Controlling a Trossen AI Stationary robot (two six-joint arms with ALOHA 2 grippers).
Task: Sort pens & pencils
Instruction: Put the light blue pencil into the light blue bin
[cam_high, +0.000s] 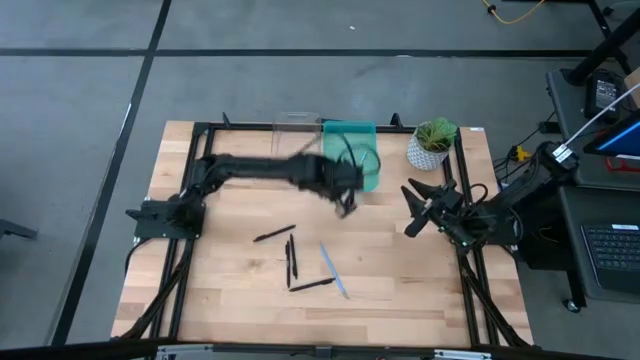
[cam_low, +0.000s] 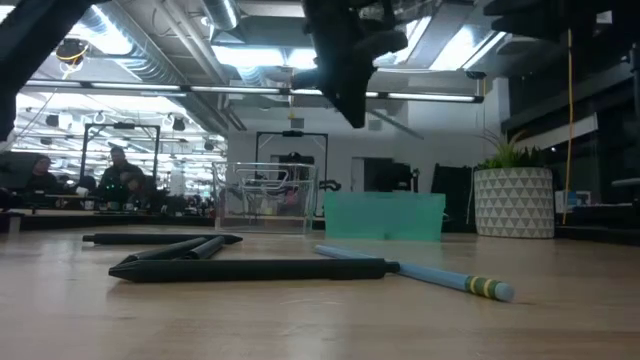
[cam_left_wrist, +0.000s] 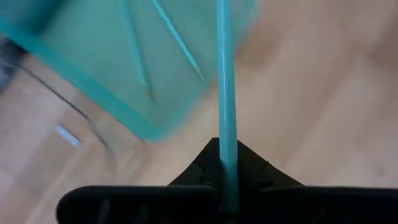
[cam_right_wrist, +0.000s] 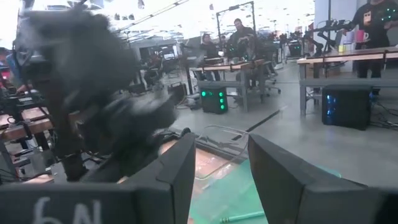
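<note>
I hold one teal pencil clamped in the left gripper, near the teal bin ahead of it. The pencil is light, stiff and slippery; I judge a mid-shaft grip best. Two teal sticks lie in the bin. On the table behind the gripper I count four black pens and one blue pencil. The right gripper waits with fingers apart.

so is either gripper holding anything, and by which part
The left gripper pinches a teal pencil near one end, by the teal bin. The right gripper is open, empty.
</note>
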